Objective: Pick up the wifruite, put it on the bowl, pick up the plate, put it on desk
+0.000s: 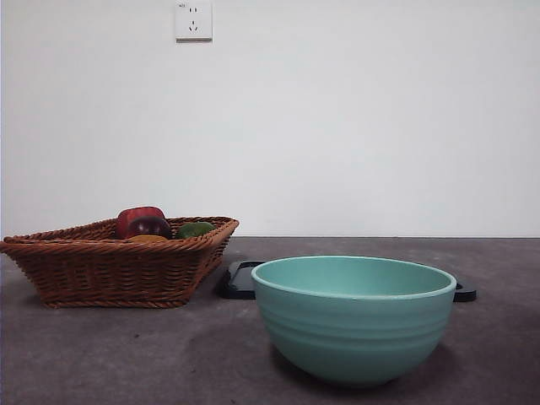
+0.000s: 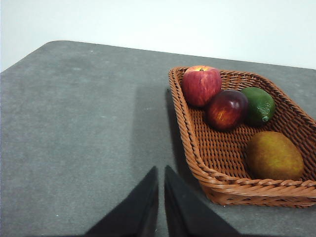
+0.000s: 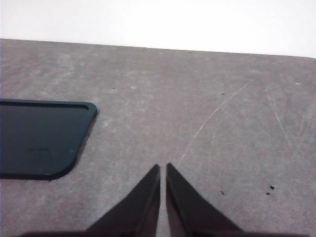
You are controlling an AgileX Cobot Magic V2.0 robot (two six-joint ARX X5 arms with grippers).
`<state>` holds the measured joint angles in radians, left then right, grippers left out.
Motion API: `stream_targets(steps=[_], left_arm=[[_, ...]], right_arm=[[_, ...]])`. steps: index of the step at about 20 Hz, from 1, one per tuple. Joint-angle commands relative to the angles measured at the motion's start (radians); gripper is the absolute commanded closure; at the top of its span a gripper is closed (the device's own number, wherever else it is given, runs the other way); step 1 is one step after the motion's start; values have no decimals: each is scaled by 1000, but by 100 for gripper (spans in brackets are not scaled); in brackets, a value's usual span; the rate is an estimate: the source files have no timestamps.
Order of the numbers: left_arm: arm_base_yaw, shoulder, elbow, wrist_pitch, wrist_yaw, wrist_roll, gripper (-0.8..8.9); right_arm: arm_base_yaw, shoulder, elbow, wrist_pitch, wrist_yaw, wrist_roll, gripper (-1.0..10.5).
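The wifruite is sitting in the wicker basket at mid-left of the front view, joined by red apple, dark plum, and green fruit. The bowl, lower centre, is holding nothing. Left gripper and right gripper are both hanging with jaws pressed narrow.

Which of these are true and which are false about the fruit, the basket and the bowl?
1. The wifruite lies in the wicker basket. True.
2. The bowl has fruit in it. False: no fruit shows in the bowl; the fruits seen are in the basket.
3. The left tool is holding the wifruite. False: it is shut on nothing, above the desk.
4. A red apple sits in the basket. True.
5. The right tool is shut near a dark tray. True.
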<state>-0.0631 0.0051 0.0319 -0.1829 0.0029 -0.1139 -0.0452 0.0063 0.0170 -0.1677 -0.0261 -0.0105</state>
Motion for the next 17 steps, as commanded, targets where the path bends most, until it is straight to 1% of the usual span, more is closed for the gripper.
stream_targets(steps=[1, 13, 15, 17], left_arm=[[-1, -2, -20, -3, 8, 15, 795], [-1, -2, -20, -5, 8, 15, 798], [-1, -2, -20, -4, 8, 12, 798], [-1, -2, -20, -4, 8, 6, 798]], right_arm=[[0, -3, -6, 11, 1, 11, 932], [0, -3, -6, 10, -2, 14, 932], [0, -3, -6, 10, -8, 52, 932], [0, -3, -6, 10, -8, 110, 932]])
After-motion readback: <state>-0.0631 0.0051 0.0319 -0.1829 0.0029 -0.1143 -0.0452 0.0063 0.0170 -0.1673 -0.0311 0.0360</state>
